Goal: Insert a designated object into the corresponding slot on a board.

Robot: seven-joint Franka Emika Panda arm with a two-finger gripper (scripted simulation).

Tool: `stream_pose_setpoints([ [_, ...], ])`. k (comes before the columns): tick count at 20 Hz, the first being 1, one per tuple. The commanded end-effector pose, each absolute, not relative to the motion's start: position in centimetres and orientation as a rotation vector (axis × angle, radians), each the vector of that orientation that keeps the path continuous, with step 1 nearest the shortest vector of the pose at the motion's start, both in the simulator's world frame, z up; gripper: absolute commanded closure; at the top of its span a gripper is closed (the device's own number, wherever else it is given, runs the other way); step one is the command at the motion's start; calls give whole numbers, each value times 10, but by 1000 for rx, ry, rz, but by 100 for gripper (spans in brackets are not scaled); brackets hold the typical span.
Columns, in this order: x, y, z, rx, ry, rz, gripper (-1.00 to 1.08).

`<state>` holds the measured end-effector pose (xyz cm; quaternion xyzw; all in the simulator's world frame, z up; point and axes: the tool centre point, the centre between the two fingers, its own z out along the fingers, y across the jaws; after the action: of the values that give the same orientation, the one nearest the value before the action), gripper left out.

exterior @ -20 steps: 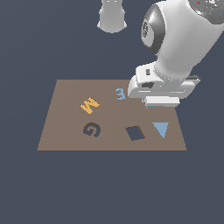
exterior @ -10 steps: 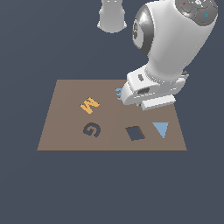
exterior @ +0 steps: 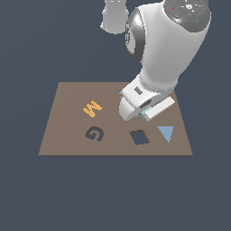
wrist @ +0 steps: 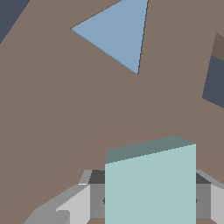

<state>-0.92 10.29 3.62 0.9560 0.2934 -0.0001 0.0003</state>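
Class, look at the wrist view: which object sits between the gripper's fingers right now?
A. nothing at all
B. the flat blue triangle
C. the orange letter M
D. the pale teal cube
D: the wrist view shows the pale teal cube between the grey fingers of the gripper, while the blue triangle lies flat on the brown board.

matt brown board (exterior: 67, 135), glossy arm (exterior: 167, 49)

Mint cube (wrist: 150, 183), brown board (exterior: 67, 131), blue triangle (exterior: 166, 133).
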Motion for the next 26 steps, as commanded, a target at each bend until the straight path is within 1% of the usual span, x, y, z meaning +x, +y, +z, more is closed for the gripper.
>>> stream_pose_setpoints([
  [1, -3, 97, 37, 2957, 1057, 1, 108],
  [14, 37, 74, 39, 2630, 1716, 1, 108],
  [26, 73, 73, 40, 2268, 2172, 0, 108],
])
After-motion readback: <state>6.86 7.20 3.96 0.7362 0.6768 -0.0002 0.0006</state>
